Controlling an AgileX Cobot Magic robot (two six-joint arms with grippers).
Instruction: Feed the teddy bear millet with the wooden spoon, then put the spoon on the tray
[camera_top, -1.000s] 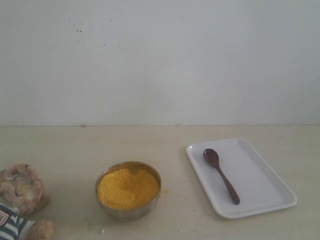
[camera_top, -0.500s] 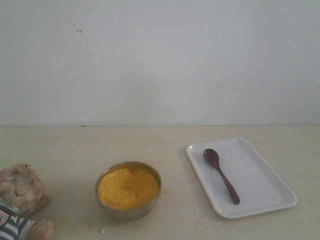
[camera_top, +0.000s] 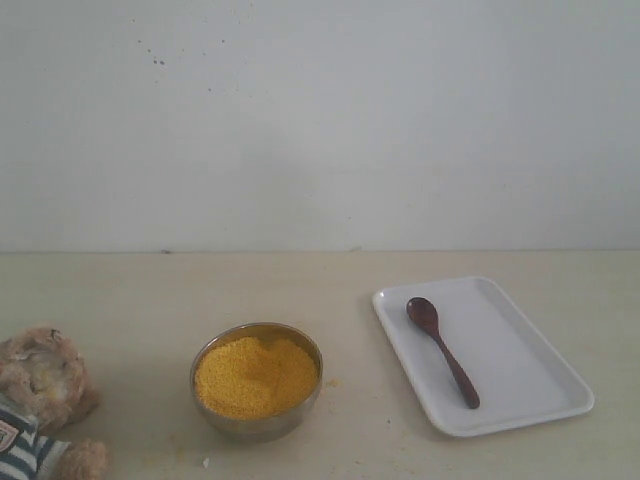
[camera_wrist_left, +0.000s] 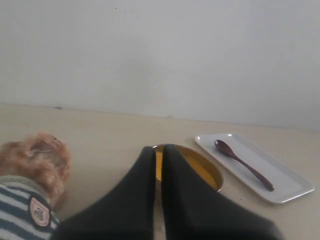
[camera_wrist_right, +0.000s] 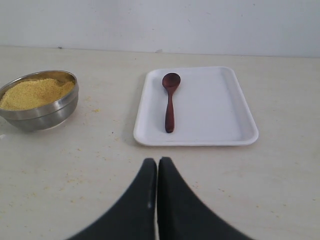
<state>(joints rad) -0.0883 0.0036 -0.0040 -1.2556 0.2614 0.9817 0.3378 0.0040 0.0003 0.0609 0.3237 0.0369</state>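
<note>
Counter (camera_top: 150, 290) pale beige, plain white wall (camera_top: 320, 120) behind. In the exterior view, left to right: bear, bowl, tray.

Teddy bear (camera_top: 40, 385) at the far left edge, cut off by the frame. Fluffy light-brown head, dark blue-grey and white striped sweater with a small crest badge. Near the bowl, not touching it; well apart from the tray.

Steel bowl (camera_top: 256, 428) round, shiny, upright on the counter between bear and tray. Millet (camera_top: 255, 375) fills it close to the rim, bright yellow, slightly heaped. A few stray grains (camera_top: 333, 381) on the counter just beside the bowl, on the tray side.

Tray (camera_top: 525, 365) white, rectangular, rounded corners, low rim, flat on the counter at the right. Wooden spoon (camera_top: 446, 357) lies inside it, toward the side nearer the bowl. Dark reddish-brown, oval end toward the wall, handle end toward the camera. It touches only the tray.

Left gripper (camera_wrist_left: 158, 149): jaws slightly open, nothing between them. Bear off to one side, steel bowl just beyond the tips and partly hidden by them.

Right gripper (camera_wrist_right: 157, 161): jaws pressed together, holding nothing. Tips point toward the tray's near rim, with bare counter between.
</note>
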